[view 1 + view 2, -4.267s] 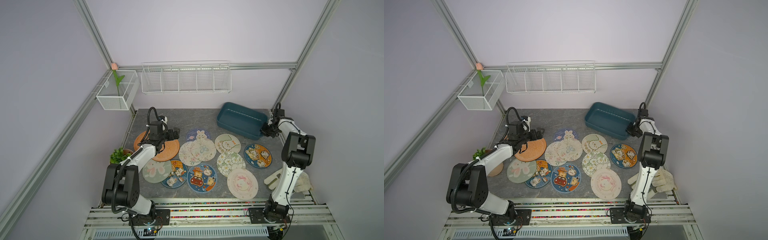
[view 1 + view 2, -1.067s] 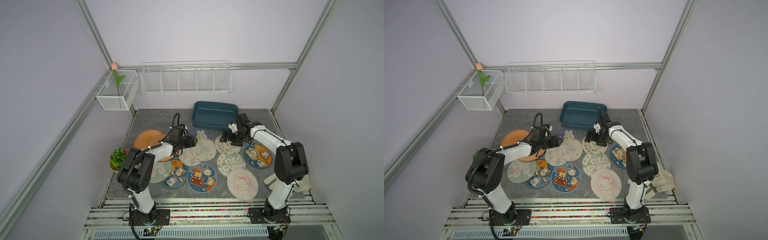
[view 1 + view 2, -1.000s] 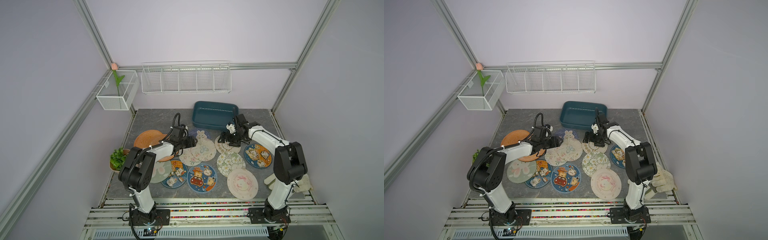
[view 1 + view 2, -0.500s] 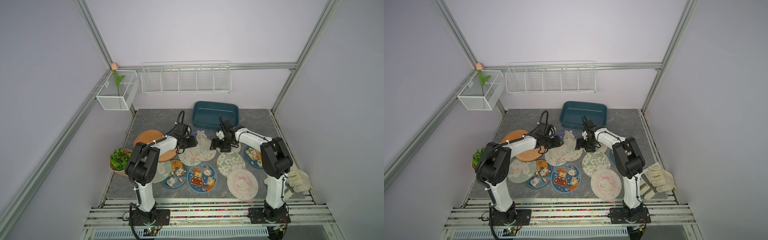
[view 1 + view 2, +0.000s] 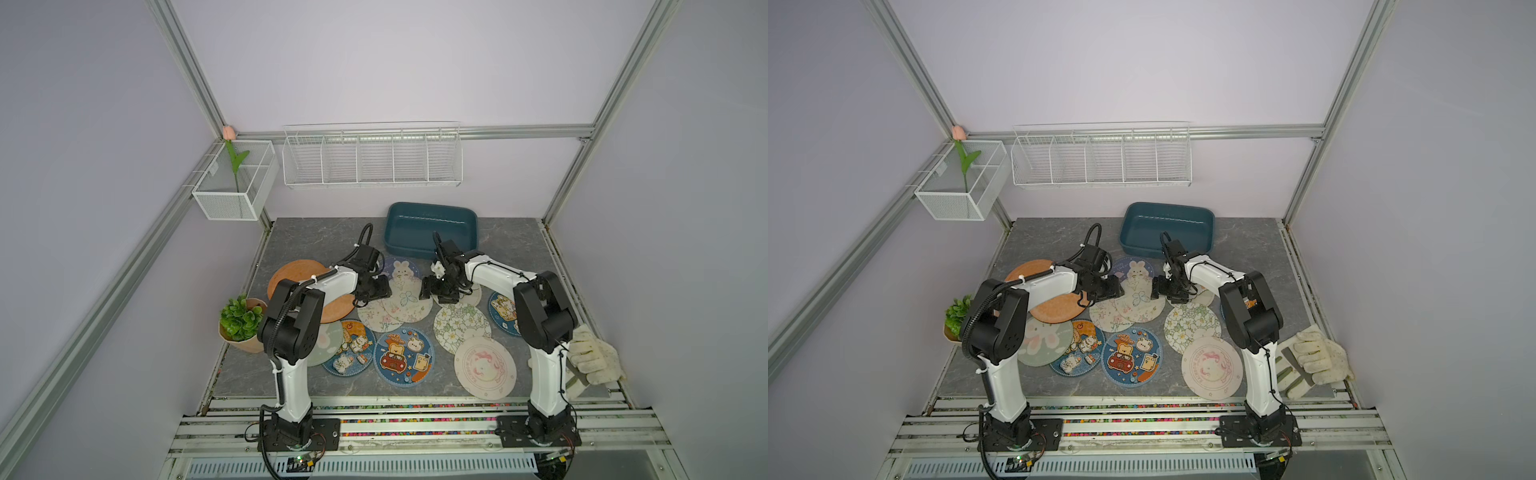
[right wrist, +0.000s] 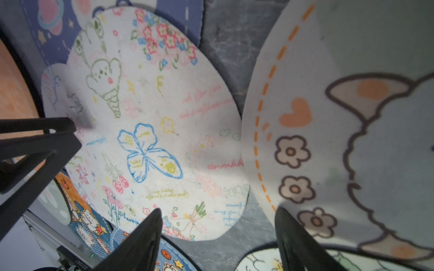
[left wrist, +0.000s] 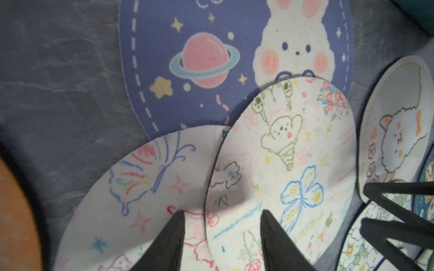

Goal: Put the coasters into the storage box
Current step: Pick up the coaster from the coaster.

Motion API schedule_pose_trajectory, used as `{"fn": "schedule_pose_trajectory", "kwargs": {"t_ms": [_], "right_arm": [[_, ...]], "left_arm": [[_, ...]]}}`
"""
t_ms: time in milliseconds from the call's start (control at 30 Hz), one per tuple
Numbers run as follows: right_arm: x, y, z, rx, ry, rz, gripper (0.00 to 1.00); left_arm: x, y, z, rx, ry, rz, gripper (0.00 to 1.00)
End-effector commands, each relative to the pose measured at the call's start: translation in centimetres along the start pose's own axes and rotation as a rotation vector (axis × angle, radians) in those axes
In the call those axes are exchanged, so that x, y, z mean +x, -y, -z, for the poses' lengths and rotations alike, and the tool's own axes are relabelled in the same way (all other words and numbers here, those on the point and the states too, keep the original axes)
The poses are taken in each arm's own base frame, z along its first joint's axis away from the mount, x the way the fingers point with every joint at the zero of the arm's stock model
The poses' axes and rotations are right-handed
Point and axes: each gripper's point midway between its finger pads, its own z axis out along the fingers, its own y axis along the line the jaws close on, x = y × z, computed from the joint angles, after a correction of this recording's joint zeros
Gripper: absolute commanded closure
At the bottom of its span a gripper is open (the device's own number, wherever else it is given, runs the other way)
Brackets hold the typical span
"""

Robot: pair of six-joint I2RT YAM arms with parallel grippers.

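Swinging inward since a second ago, the left gripper (image 5: 380,289) and right gripper (image 5: 432,286) are converging on the cream butterfly coaster (image 5: 409,301).
Toward 6 o'clock the other coasters (image 5: 403,357) are lying untouched. At centre the arms are coming from 9 and 3 o'clock, jaws apart, holding nothing, tips at that disc's opposite edges. At 12 o'clock the storage box (image 5: 432,208) is sitting empty, so a first pickup is probably starting.

I'm driving a matched pair: the left arm (image 5: 291,376) and right arm (image 5: 545,384) are glossy white tubular links between chunky black joint housings (image 5: 297,320). Each stands on a black base plate (image 5: 322,428) with screw heads (image 5: 336,433). A black cable (image 5: 365,235) loops from the left wrist toward twelve o'clock, with white zip ties (image 5: 314,277) further down the arm. The fingers (image 7: 168,244) are matte black and taper to points.
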Motion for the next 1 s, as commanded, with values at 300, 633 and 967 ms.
{"fn": "schedule_pose_trajectory", "kwargs": {"t_ms": [300,633,967], "right_arm": [[1.1,-0.8,-1.4,0.012,-0.031,-0.011,0.26],[0.9,-0.7,-2.3,0.012,-0.032,-0.022,0.30],[0.8,-1.0,-2.8,-0.004,-0.030,-0.023,0.35]], "left_arm": [[1.7,-0.1,-0.8,0.005,-0.082,0.003,0.48],[2.4,0.5,-1.4,0.045,-0.116,0.014,0.50],[2.7,0.8,-1.9,0.066,-0.130,0.030,0.54]]}}
